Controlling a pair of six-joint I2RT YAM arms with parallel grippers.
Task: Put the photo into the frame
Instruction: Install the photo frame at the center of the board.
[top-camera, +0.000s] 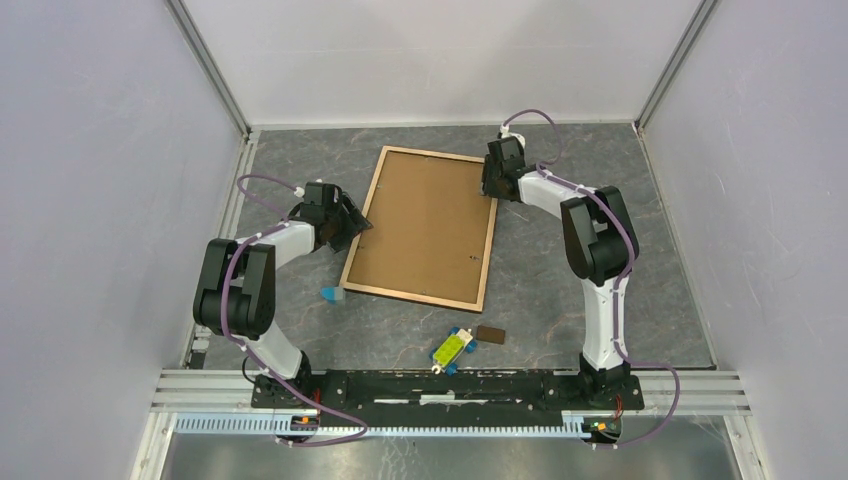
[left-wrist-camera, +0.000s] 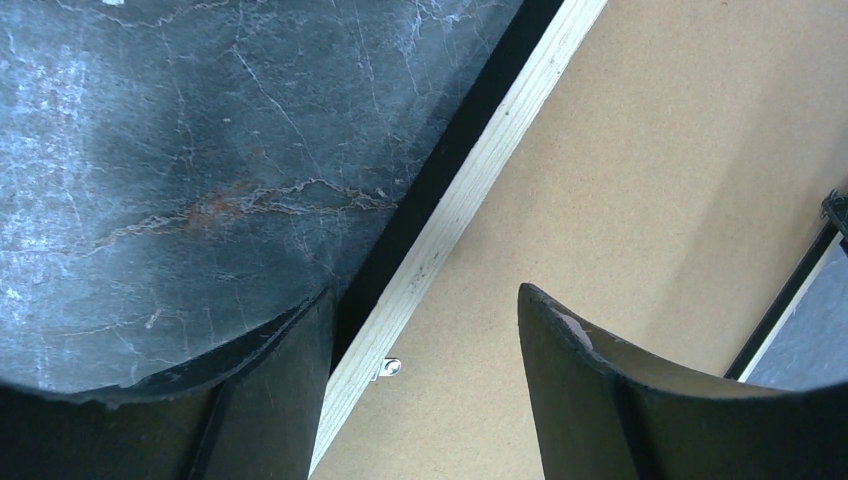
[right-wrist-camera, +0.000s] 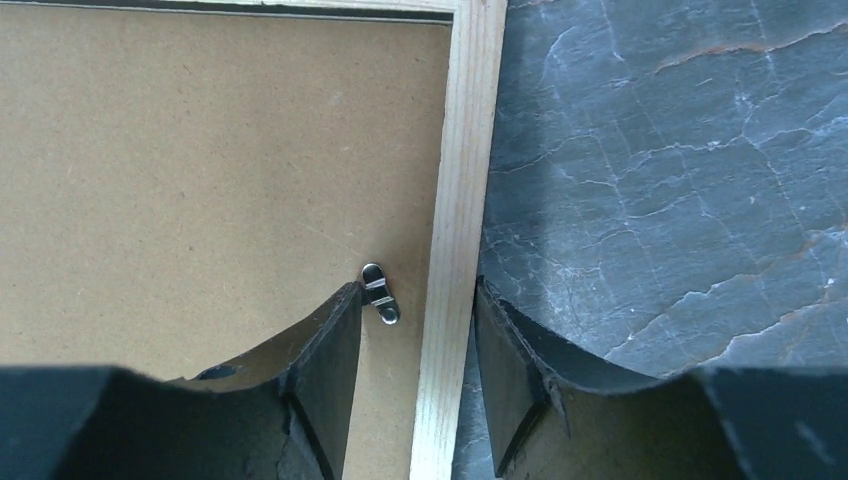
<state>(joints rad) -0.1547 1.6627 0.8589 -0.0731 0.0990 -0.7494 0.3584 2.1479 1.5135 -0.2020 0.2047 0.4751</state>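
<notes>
The frame (top-camera: 412, 297) lies face down in the middle of the table, its light wood rails around a plain brown backing board (top-camera: 425, 225). The photo is out of view. My left gripper (top-camera: 355, 222) is open at the frame's left rail (left-wrist-camera: 470, 190); its jaws straddle the rail, with a small metal tab (left-wrist-camera: 391, 367) between them. My right gripper (top-camera: 497, 190) is open at the far right corner. Its jaws straddle the right rail (right-wrist-camera: 462, 150), and the inner finger's tip sits against a turned metal tab (right-wrist-camera: 380, 293) on the board.
A green and blue object (top-camera: 452, 348) and a small brown rectangle (top-camera: 490, 334) lie near the front of the table. A small blue piece (top-camera: 332, 294) sits by the frame's near left corner. Enclosure walls stand close on three sides.
</notes>
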